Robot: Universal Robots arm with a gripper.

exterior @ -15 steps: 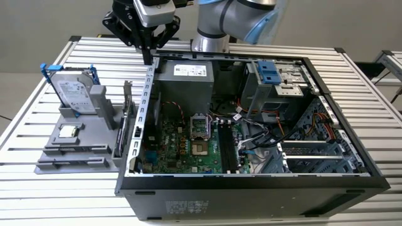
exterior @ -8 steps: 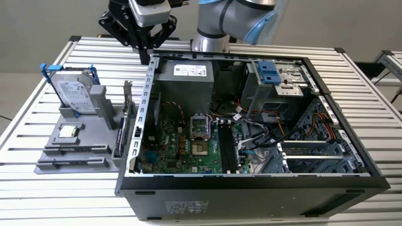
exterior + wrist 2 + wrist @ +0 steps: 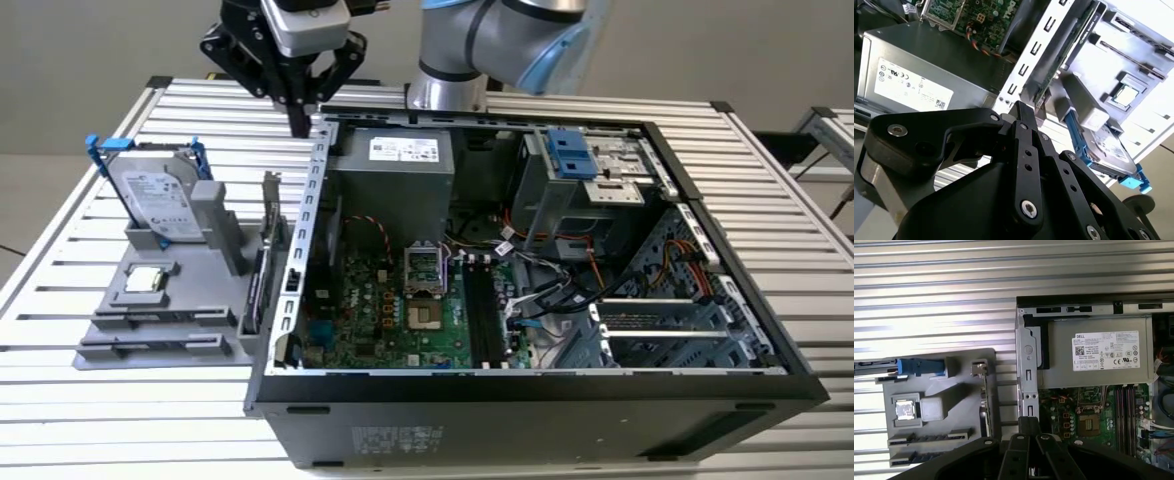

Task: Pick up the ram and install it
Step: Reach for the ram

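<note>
The ram (image 3: 160, 318) looks like a long dark stick lying in a front slot of the grey holder (image 3: 114, 300) on the exterior view's left; a second similar stick (image 3: 150, 345) lies just in front of it. In the first wrist view the ram (image 3: 929, 438) sits along the holder's edge. My gripper (image 3: 302, 120) hangs shut and holding nothing above the back left corner of the open computer case (image 3: 534, 385), well away from the ram. Its tips also show in both wrist views (image 3: 1028, 421) (image 3: 1021, 107). The motherboard's dark memory slots (image 3: 481, 315) run beside the processor socket.
On the holder stand a hard drive with blue rails (image 3: 158, 195), a square silver processor chip (image 3: 144, 280) and an upright card with a metal bracket (image 3: 267, 250). Inside the case are a grey power supply (image 3: 394, 170), cables (image 3: 561, 290) and a drive cage (image 3: 587, 165). A slatted metal table (image 3: 80, 400) carries everything.
</note>
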